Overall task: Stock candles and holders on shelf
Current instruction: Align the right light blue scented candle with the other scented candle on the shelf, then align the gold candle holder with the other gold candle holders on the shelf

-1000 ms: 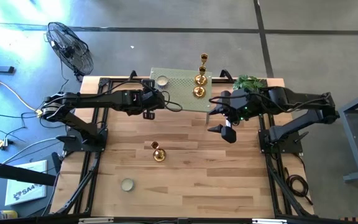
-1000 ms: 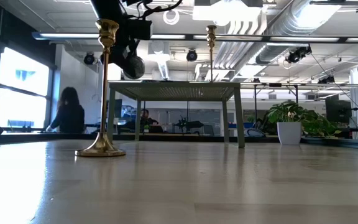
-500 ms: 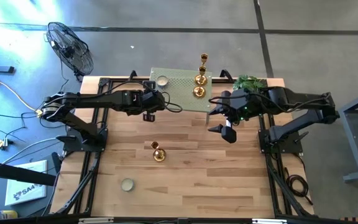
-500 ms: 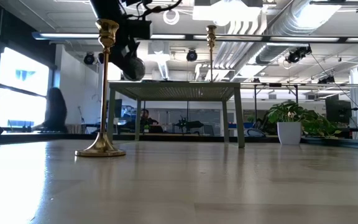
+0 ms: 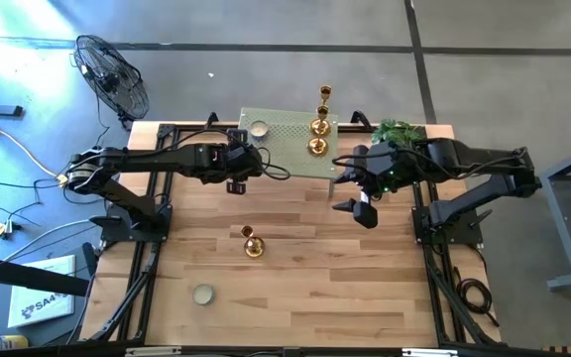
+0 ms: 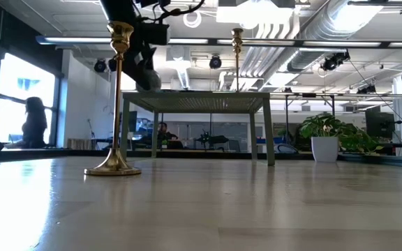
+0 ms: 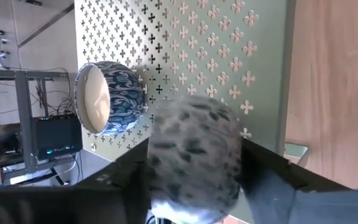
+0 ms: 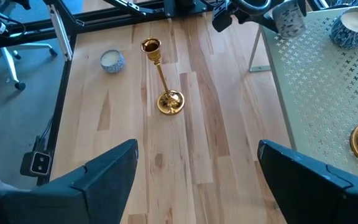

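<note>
The pale green perforated shelf (image 5: 290, 149) stands at the table's far middle. A blue-patterned candle (image 7: 107, 98) and two gold holders (image 5: 319, 126) (image 5: 316, 146) stand on it. My left gripper (image 7: 194, 186) hovers over the shelf's near left corner, opening around a grey speckled candle (image 7: 194, 143), which looks blurred. A tall gold holder (image 5: 253, 246) stands on its round base mid-table. Another candle (image 5: 202, 294) sits near the front left. My right gripper (image 8: 197, 180) hangs open and empty over the table, right of the shelf. My left gripper has the speckled candle between its two fingers, on opposite sides of its round wall (image 7: 160, 168). The fingers slant down from the table's left toward the shelf. The candle's lower edge is level with the shelf's top (image 8: 289, 18).
A potted plant (image 5: 397, 131) stands at the table's far right corner, next to the right arm. A floor fan (image 5: 112, 74) stands beyond the table's far left. Bare wood lies between the tall holder and the front edge.
Both arms have kept their place. In the low view the candle at my left gripper shows a narrower, more tipped outline than half a second ago.
</note>
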